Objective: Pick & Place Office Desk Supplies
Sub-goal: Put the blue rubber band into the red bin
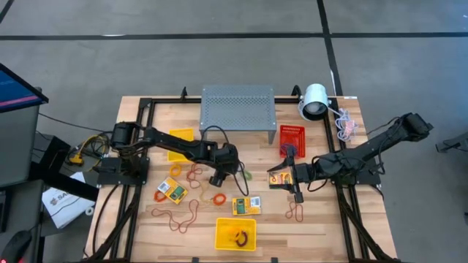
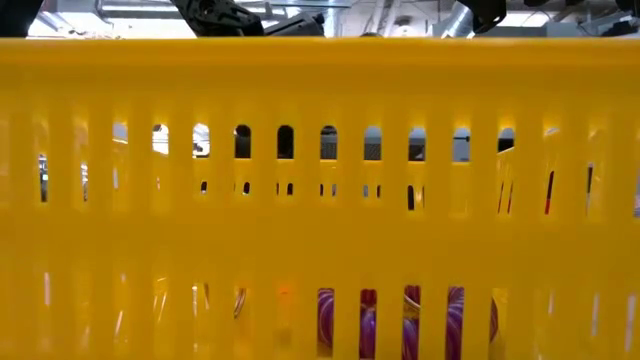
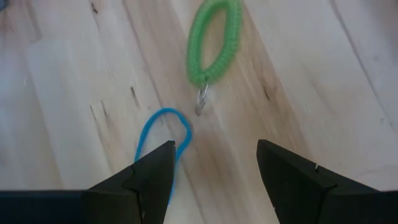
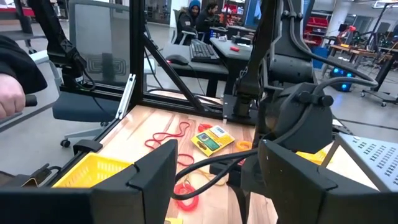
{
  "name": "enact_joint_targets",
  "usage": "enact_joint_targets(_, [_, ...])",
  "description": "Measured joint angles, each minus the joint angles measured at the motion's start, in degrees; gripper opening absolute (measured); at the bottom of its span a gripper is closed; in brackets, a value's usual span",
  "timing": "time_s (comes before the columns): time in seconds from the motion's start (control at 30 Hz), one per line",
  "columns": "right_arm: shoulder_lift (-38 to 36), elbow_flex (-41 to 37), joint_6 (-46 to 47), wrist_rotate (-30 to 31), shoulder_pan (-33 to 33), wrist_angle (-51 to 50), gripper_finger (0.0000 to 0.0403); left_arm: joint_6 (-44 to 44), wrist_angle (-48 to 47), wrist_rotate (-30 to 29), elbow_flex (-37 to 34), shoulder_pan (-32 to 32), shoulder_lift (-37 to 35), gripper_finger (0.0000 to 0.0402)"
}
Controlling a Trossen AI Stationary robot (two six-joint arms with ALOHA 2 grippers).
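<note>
Rubber bands lie loose on the wooden table: red (image 1: 196, 173), orange (image 1: 218, 199), brown (image 1: 179, 218), and another red one (image 1: 295, 212). Three crayon boxes lie flat (image 1: 172, 190), (image 1: 246, 206), (image 1: 278, 177). My left gripper (image 1: 218, 177) (image 3: 214, 180) is open, pointing down over a blue band (image 3: 161, 134), with a green coiled loop (image 3: 214, 43) just beyond it. My right gripper (image 1: 285, 179) (image 4: 217, 186) is open and points level toward the table's left, over the third box. Its wrist view does not show that box.
A yellow basket (image 1: 235, 234) stands at the near edge and fills the low view (image 2: 320, 230). A second yellow basket (image 1: 181, 142), a red basket (image 1: 292, 139), the grey perforated stand (image 1: 238, 106) and the white lamp (image 1: 316, 101) sit farther back. People sit at desks beyond the table (image 4: 199, 18).
</note>
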Motion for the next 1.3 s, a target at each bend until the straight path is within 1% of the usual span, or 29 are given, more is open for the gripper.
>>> enact_joint_targets(0.3, [0.00,0.00,0.00,0.00,0.00,0.26,0.0221,0.46,0.36,0.00,0.00,0.29,0.00,0.0219])
enact_joint_targets(0.67, [0.02,0.00,-0.48,0.02,0.00,0.56,0.0221,0.50,1.88,1.27,0.09,0.63,0.00,0.0188])
enact_joint_targets(0.87, [0.02,0.00,-0.48,0.02,0.00,0.56,0.0221,0.44,2.00,1.27,0.17,0.52,0.57,0.0183])
enact_joint_targets(1.0, [0.04,0.00,-0.48,0.02,0.00,0.58,0.0221,-0.65,1.83,1.25,0.17,0.52,0.70,0.0192])
enact_joint_targets(1.3, [0.04,0.02,-0.48,0.02,0.00,0.64,0.0221,-3.00,2.22,1.00,0.17,-0.43,1.35,0.0243])
